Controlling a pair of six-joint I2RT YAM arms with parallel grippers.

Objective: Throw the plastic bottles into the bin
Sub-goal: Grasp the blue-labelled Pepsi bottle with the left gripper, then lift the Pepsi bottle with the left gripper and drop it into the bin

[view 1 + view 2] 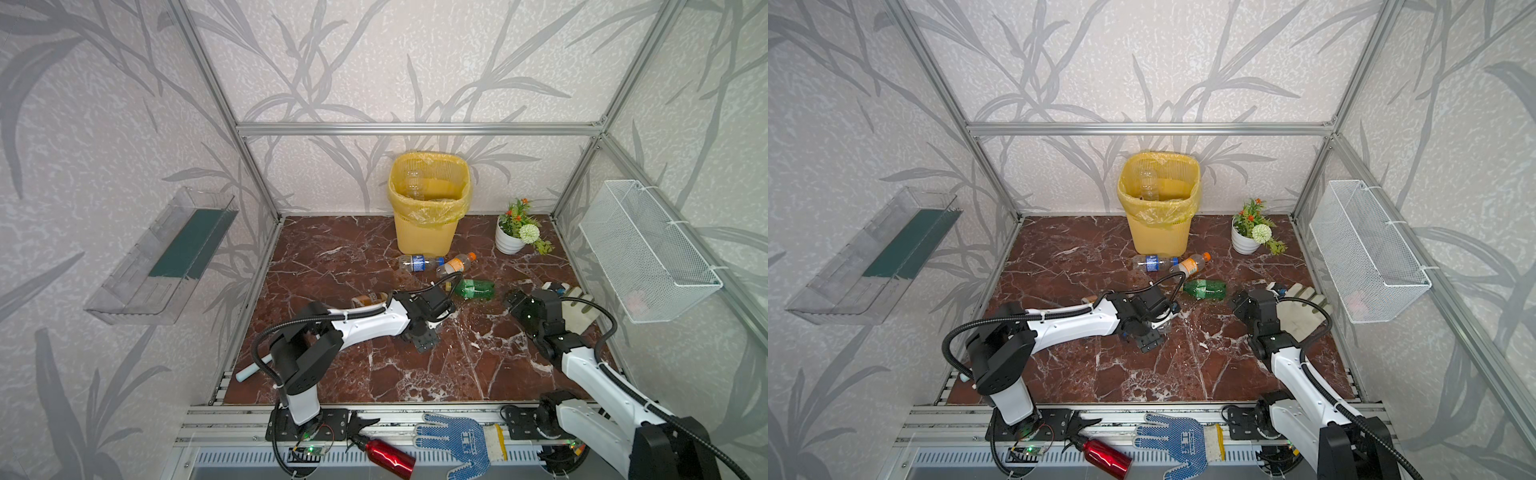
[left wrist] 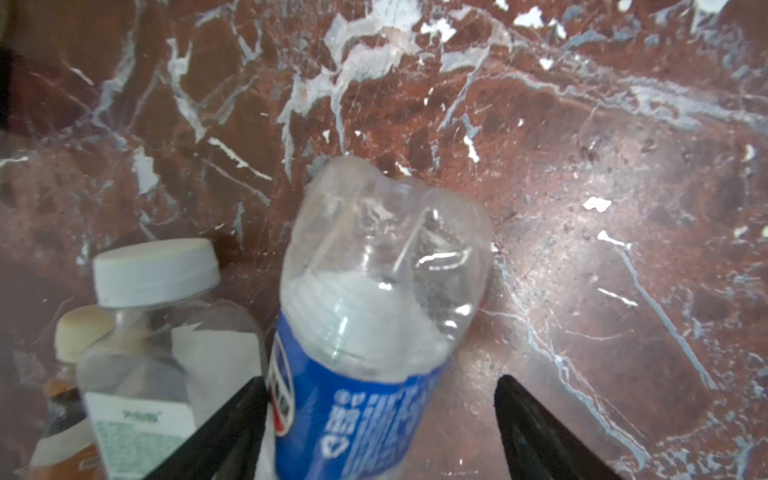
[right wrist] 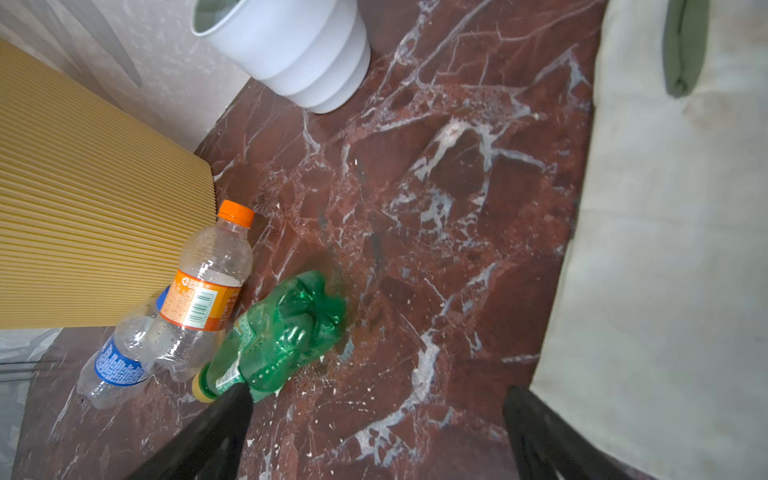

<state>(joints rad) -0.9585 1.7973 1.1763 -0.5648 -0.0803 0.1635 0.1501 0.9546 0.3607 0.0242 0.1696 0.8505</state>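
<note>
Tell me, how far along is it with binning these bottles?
Done: at least one clear bottle lies inside the bin. In hand: the left gripper straddles a blue-labelled bottle, jaws not yet shut on it; the right gripper is open and empty. Left: the green bottle, orange-capped bottle, blue-banded bottle by the bin, and a white-capped bottle beside the left gripper.

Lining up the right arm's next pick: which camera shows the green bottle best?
Right wrist view: the green bottle lies close, nearly whole, yellow cap visible. Both top views show it small, lying on its side. Left wrist view lacks it.
</note>
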